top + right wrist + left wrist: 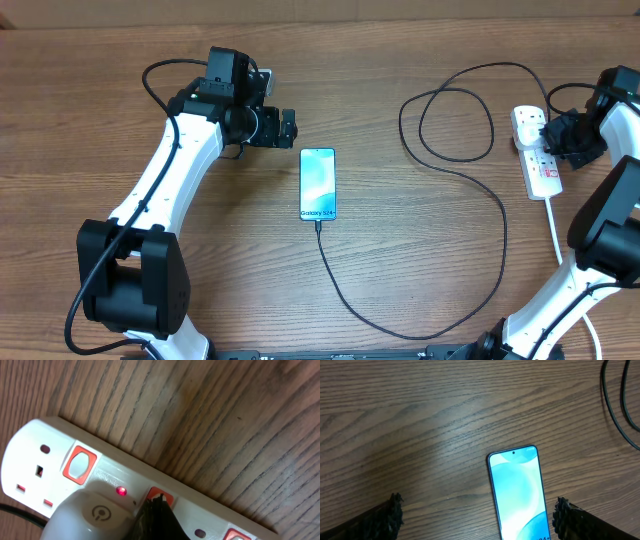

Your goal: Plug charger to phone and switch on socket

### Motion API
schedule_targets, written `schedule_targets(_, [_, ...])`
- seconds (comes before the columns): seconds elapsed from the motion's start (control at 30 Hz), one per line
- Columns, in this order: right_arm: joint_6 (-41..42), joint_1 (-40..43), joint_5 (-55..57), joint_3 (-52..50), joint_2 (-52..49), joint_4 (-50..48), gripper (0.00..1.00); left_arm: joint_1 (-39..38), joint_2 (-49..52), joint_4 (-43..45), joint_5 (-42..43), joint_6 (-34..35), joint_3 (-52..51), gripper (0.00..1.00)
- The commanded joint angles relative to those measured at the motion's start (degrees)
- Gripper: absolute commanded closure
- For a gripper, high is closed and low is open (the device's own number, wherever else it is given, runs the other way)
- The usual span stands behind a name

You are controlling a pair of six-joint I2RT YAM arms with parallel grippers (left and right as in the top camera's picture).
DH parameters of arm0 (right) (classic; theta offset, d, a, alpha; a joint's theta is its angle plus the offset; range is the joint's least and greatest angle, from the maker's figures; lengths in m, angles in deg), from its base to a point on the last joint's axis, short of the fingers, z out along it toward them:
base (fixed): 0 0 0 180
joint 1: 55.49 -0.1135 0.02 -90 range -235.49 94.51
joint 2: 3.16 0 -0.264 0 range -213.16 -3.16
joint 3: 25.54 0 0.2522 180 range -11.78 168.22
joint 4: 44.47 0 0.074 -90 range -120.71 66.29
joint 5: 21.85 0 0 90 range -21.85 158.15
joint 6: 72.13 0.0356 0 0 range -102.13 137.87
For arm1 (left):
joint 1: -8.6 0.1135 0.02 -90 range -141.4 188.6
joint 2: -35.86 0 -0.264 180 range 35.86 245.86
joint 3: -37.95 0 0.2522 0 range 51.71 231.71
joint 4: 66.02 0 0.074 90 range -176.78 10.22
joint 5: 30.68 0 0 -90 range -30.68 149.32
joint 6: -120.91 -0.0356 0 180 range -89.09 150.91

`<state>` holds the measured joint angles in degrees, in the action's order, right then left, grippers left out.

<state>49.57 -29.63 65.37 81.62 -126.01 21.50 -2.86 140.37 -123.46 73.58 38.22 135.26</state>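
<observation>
The phone [318, 184] lies flat at mid-table with its blue-teal screen lit. The black charger cable [505, 230] is plugged into its near end and loops right and back to the white socket strip [545, 172]. My left gripper [286, 128] is open just left of the phone's far end. In the left wrist view the phone [517, 490] lies between the spread fingers [479, 519], nearer the right one. My right gripper [563, 136] is over the socket. In the right wrist view its shut tip [159, 501] touches a red switch on the socket [30, 445], beside a lit red lamp [120, 491].
A white adapter [92, 512] with a power symbol sits in the strip next to the pressed switch. Another red switch [80, 465] is further along. The strip's thick white cord [556, 235] runs toward the front right. Cable loops [455, 125] lie between the phone and the strip.
</observation>
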Motion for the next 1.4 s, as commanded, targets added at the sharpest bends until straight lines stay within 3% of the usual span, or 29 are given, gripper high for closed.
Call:
schedule_targets(0.0, [-3.91, -3.02, -4.55, 0.61, -2.54, 0.74, 0.96, 0.22, -0.09, -0.26, -0.96, 1.51, 0.09, 0.00])
schedule_targets(0.27, [-6.43, -3.30, -4.17, 1.29, -1.60, 7.48, 0.96, 0.13, -8.04, -5.38, -8.20, 1.53, 0.09, 0.00])
schedule_targets(0.6, [-9.27, -3.43, -3.30, 1.29, 11.58, 15.61, 0.96, -1.57, -31.21, -8.72, -15.63, -0.96, 0.09, 0.00])
schedule_targets(0.87, [-10.80, -3.48, -3.08, 1.29, 32.94, 21.51, 0.96, -9.01, -44.78, -15.63, -30.03, -0.83, 0.04, 0.00])
schedule_targets(1.1, [-11.04, -4.92, -3.10, 1.29, 56.37, 27.19, 0.96, -14.21, -54.25, -19.71, -34.05, 5.38, -2.97, 0.00])
schedule_targets(1.37, [-12.28, -7.58, -3.08, 1.18, 80.06, 32.26, 0.96, -15.17, -66.38, -19.52, -34.12, 11.69, -11.69, 0.00])
